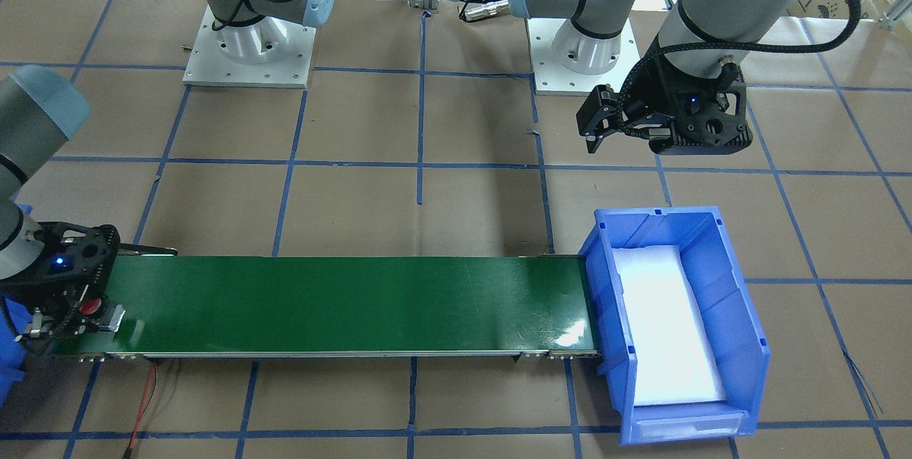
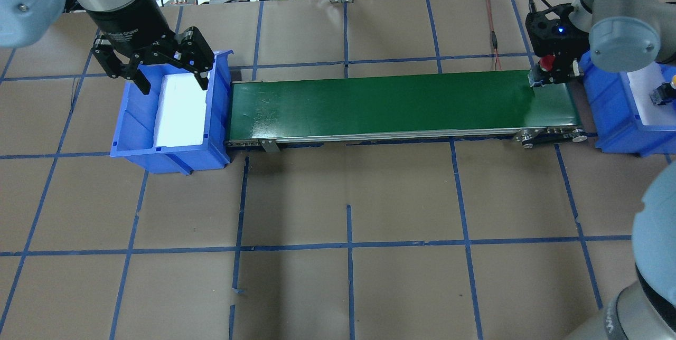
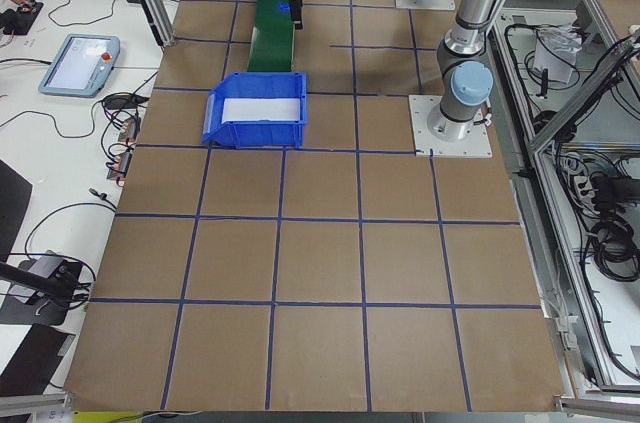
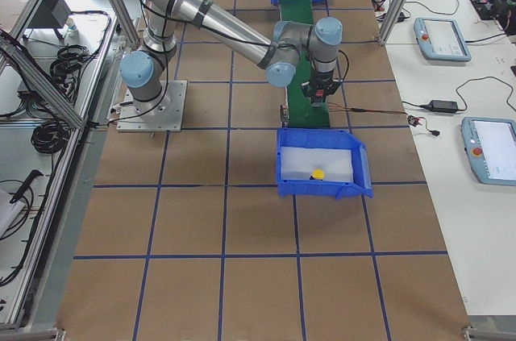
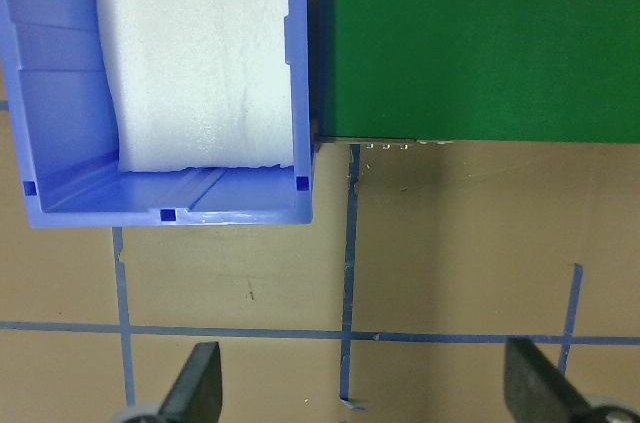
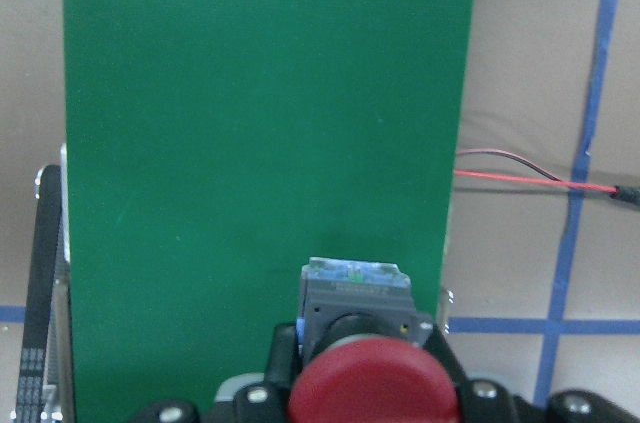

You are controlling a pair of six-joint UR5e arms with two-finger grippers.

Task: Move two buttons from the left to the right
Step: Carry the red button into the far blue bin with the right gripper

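The red button [image 6: 370, 388], a round red cap on a grey-black base, sits between the fingers of my right gripper [image 2: 546, 72], which is shut on it low over the right end of the green conveyor belt [image 2: 380, 102]. In the front-facing view the same red button [image 1: 90, 306] shows inside the right gripper [image 1: 85, 318]. The yellow button [image 4: 318, 174] lies on white foam in the blue bin [image 4: 322, 189] beyond that belt end. My left gripper [image 2: 171, 84] hangs open and empty over the other blue bin [image 2: 219, 118].
The belt [image 1: 342, 302] runs between the two bins, and the left bin [image 1: 719, 316] holds only a white foam pad. A red wire [image 6: 520, 175] lies on the brown table beside the belt's right end. Blue tape lines grid the table.
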